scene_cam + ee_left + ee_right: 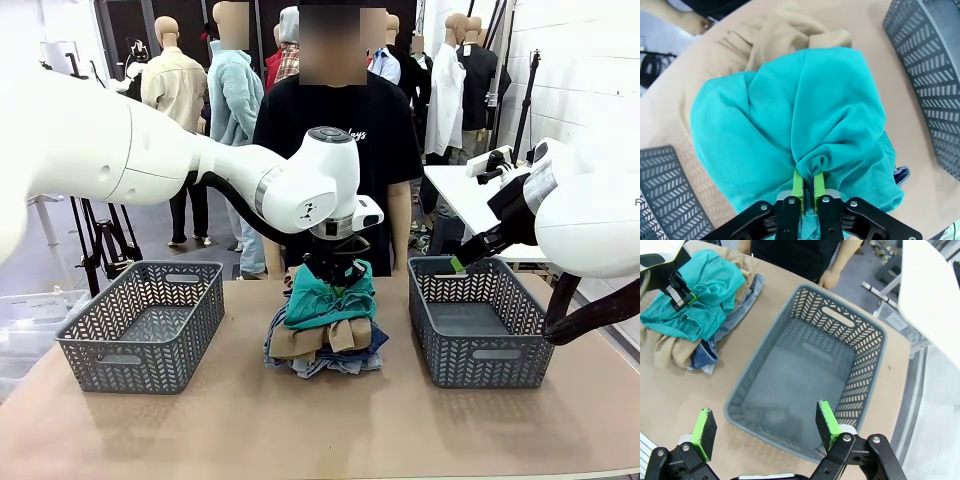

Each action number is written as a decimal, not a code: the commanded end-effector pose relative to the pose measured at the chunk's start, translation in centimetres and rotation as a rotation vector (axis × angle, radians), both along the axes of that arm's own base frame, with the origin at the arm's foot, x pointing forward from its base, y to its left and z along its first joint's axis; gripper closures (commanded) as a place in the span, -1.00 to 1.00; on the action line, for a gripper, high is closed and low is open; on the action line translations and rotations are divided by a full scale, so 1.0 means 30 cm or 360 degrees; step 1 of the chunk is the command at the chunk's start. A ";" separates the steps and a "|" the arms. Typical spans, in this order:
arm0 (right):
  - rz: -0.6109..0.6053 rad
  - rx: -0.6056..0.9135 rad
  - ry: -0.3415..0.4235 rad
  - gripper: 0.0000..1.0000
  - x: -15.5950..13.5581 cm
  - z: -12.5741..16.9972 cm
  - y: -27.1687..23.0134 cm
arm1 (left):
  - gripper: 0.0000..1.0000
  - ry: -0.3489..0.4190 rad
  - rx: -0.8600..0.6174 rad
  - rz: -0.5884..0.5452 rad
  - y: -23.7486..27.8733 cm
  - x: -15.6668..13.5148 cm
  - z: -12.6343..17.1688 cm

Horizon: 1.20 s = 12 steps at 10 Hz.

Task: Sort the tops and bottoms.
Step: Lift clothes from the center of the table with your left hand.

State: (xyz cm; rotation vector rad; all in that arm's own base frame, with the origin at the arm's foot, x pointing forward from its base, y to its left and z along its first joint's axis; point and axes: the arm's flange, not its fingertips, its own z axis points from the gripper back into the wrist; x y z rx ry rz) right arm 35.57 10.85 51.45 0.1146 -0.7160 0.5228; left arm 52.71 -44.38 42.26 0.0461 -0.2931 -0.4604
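Observation:
The clothes lie in one pile at the table's middle. On top is the teal-green top [330, 300] [805, 100] [707, 297]. My left gripper [335, 268] [809, 181] [684, 296] comes down from above and is shut on a pinched fold of it. Under it lies the tan top [320, 338] [785, 35] [667, 347]. The blue denim bottoms [335, 362] [901, 175] [740, 305] are lowest, mostly covered. My right gripper [462, 262] [762, 426] hangs open and empty above the right basket.
Two grey lattice baskets flank the pile, one on the left [145, 325] [665, 190] and one on the right [480, 320] [925, 65] [860, 370]; nothing lies in either. A person in a black T-shirt [340, 130] stands at the far edge, one hand [830, 277] by the right basket. A white table [935, 295] is at the right.

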 end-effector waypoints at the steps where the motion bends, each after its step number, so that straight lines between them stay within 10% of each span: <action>1: 0.0007 0.0011 0.0005 -1.00 0.006 -0.007 0.001 | 1.00 0.0017 0.0022 0.0057 0.024 -0.007 -0.001; 10: 0.0007 0.0011 0.0005 -1.00 0.006 -0.007 0.001 | 1.00 -0.0376 -0.0269 0.0271 0.304 -0.233 0.374; 12: 0.0007 0.0011 0.0005 -1.00 0.006 -0.007 0.001 | 1.00 -0.0244 -0.0121 0.0195 0.242 -0.145 0.406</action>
